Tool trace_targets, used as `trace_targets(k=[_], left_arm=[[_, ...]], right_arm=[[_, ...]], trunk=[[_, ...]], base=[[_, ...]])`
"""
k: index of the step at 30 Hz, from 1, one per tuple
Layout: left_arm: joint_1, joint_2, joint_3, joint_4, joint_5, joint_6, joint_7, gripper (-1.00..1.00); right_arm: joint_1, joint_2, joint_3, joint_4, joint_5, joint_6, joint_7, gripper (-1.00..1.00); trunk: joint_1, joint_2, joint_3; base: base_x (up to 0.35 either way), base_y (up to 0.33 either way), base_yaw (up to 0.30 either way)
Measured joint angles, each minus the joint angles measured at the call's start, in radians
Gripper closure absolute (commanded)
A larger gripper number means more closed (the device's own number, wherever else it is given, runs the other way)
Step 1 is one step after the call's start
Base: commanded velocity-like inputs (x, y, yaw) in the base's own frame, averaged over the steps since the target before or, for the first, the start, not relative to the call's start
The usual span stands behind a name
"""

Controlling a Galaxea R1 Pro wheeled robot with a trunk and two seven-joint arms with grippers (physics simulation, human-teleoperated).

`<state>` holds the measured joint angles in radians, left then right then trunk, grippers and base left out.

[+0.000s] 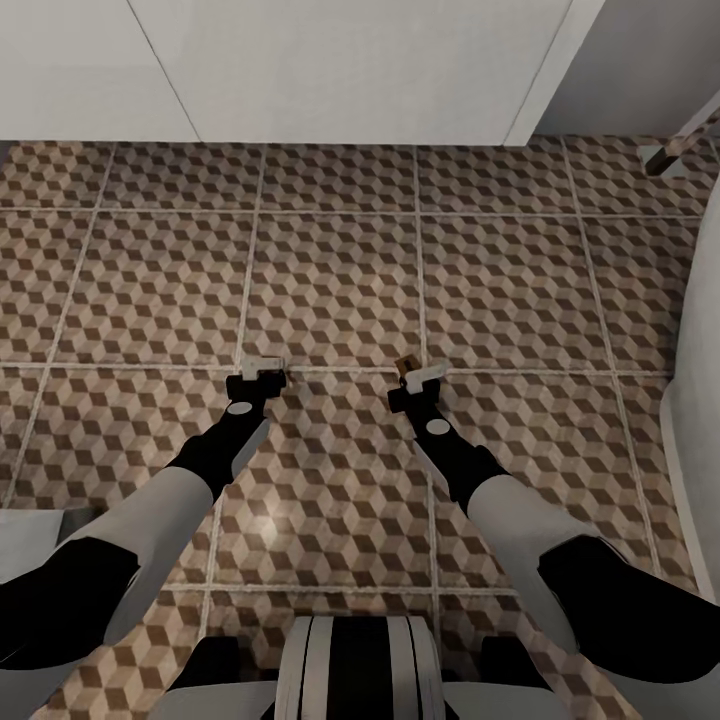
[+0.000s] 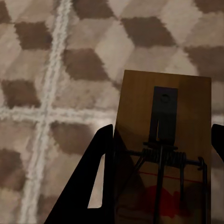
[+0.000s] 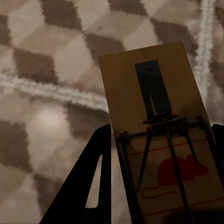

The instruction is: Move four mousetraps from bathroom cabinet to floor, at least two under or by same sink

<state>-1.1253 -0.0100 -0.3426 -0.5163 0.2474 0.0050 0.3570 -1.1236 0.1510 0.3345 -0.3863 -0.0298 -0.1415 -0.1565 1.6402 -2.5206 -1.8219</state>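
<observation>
The bathroom floor (image 1: 340, 280) with its brown cube-pattern tiles spreads out below both arms. My left gripper (image 1: 263, 372) hangs low over it, shut on a tan wooden mousetrap (image 2: 163, 116) whose dark spring and bar show between the black fingers (image 2: 88, 186). My right gripper (image 1: 418, 376) is level with it to the right, shut on a second mousetrap (image 3: 154, 107) printed with a red mouse. A brown corner of that mousetrap (image 1: 405, 364) sticks out past the right fingers. Both traps sit a little above the tiles. The cabinet and the sink are out of view.
Flat white panels (image 1: 330, 70) rise along the far edge of the floor. A white curved body (image 1: 700, 420) bounds the right side, with a chrome fitting (image 1: 665, 155) beyond it. A pale object (image 1: 30, 530) sits at the lower left. My base (image 1: 355, 665) is at the bottom.
</observation>
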Motion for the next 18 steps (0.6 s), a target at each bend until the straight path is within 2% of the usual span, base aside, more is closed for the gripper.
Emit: trace_targets(k=[18], left_arm=[[0.0, 0.0, 0.0, 0.001, 0.0, 0.002, 0.0, 1.0]], right_arm=[[0.0, 0.0, 0.0, 0.012, 0.0, -0.003, 0.0, 1.0]], trunk=[[0.0, 0.0, -0.01]], base=[[0.0, 0.0, 0.0]])
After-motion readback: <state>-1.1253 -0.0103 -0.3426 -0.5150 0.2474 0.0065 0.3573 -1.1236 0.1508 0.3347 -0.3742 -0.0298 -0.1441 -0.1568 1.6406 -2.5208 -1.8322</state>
